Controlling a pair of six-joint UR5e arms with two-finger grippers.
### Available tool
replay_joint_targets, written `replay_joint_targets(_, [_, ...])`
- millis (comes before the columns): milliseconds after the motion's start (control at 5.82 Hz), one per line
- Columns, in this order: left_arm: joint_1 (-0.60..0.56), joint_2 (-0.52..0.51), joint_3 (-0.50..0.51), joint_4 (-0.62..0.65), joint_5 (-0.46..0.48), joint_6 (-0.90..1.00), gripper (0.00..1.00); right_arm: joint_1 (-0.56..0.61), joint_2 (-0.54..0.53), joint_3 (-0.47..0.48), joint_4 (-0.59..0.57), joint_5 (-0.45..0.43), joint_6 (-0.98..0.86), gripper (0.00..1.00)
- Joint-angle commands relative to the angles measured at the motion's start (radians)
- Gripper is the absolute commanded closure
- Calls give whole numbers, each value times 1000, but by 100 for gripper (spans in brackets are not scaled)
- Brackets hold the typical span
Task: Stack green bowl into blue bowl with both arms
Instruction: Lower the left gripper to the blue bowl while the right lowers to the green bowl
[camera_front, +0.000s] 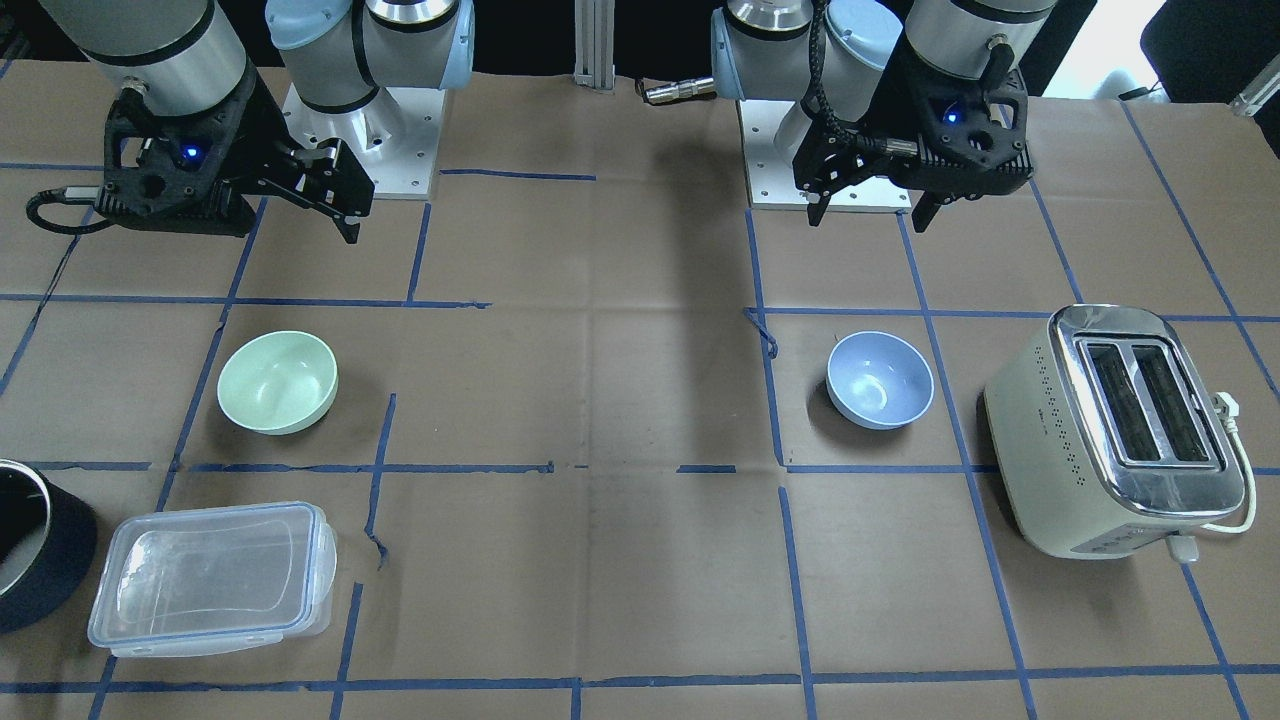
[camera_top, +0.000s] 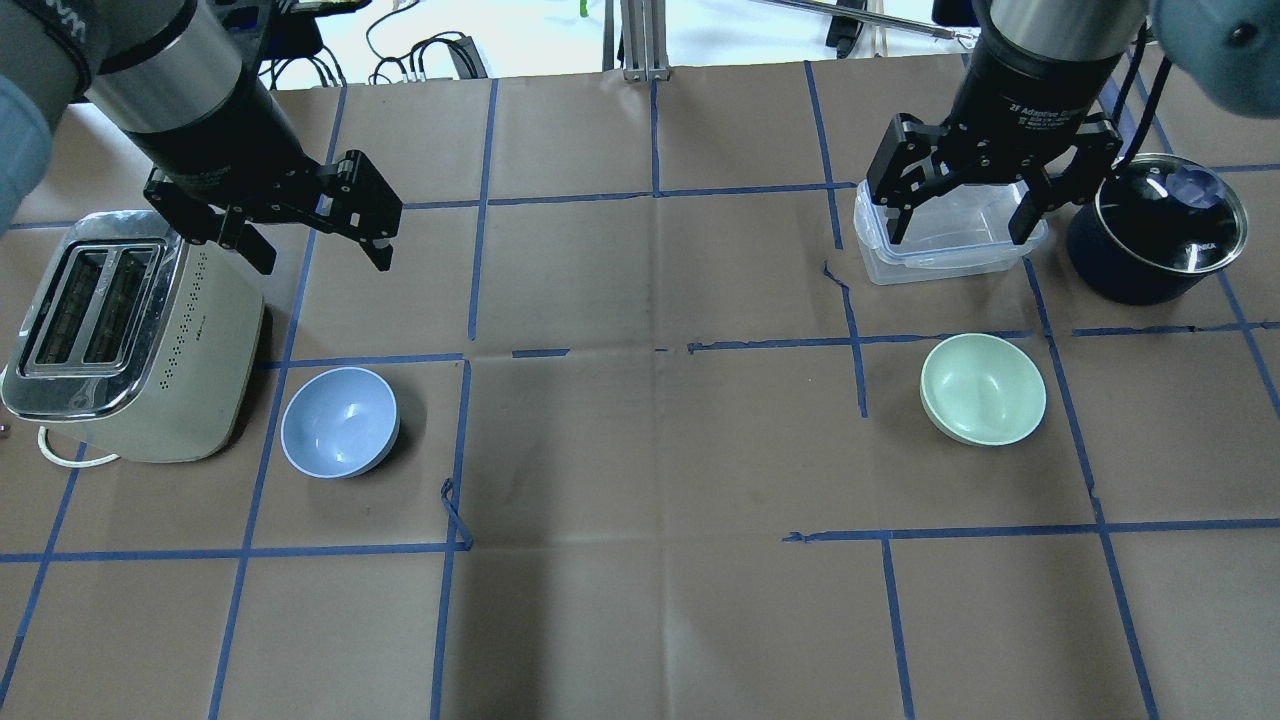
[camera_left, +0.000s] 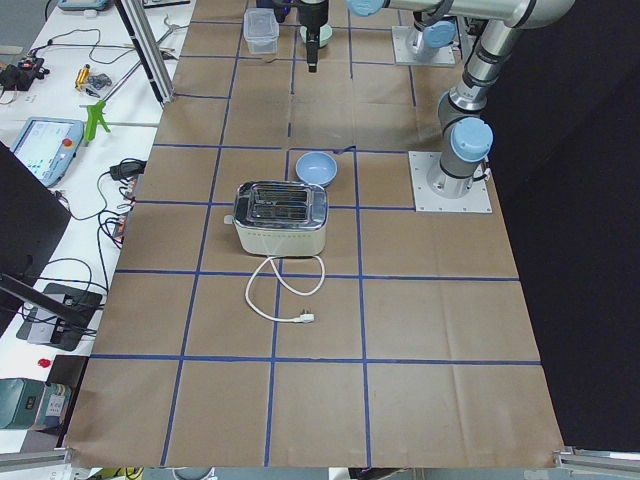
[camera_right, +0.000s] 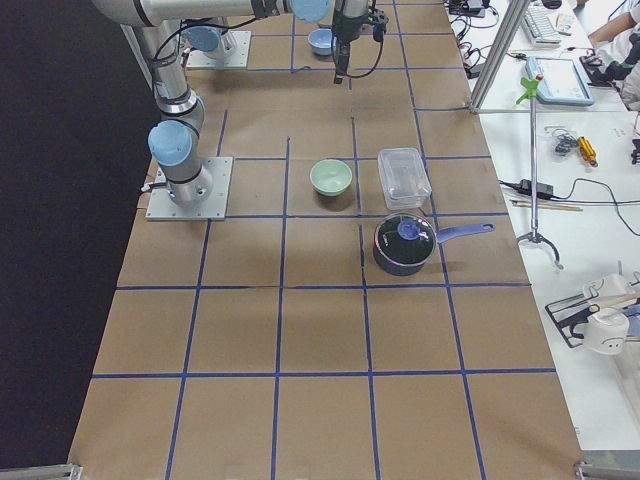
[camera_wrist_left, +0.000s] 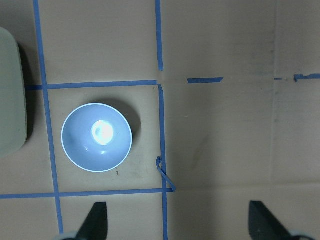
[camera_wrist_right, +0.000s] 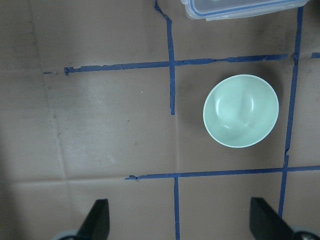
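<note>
The green bowl (camera_front: 277, 382) (camera_top: 983, 388) (camera_wrist_right: 241, 110) stands upright and empty on the brown table cover, on my right side. The blue bowl (camera_front: 880, 380) (camera_top: 339, 422) (camera_wrist_left: 96, 137) stands upright and empty on my left side, far from the green one. My right gripper (camera_top: 960, 225) (camera_wrist_right: 181, 222) hangs open and empty above the table, beyond the green bowl. My left gripper (camera_top: 322, 250) (camera_front: 867, 217) (camera_wrist_left: 180, 222) hangs open and empty above the table, near the blue bowl and apart from it.
A cream toaster (camera_top: 120, 330) (camera_front: 1115, 430) stands just beside the blue bowl, its cord trailing. A clear lidded container (camera_top: 945, 235) (camera_front: 212, 577) and a dark pot (camera_top: 1155, 225) stand beyond the green bowl. Blue tape lines grid the table cover.
</note>
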Motion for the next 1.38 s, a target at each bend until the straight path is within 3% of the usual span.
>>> replay_joint_targets(0, [2, 1, -1, 0, 1, 5, 2, 0, 0, 2, 0, 0, 1, 0])
replay_joint_targets(344, [5, -2, 1, 2, 0, 6, 2, -8, 5, 11, -5, -3, -5, 0])
replay_joint_targets(516, [7, -25, -1, 5, 0, 11, 2, -67, 9, 16, -24, -13, -87, 0])
replay_joint_targets(688, [16, -19, -2, 2, 1, 28, 2, -207, 6, 43, -21, -6, -186, 0])
replay_joint_targets(859, [34, -8, -19, 3, -2, 57, 2, -324, 3, 99, -58, -4, -328, 0])
replay_joint_targets(1203, [82, -52, -60, 83, -5, 86, 2, -419, 5, 280, -261, -15, -460, 0])
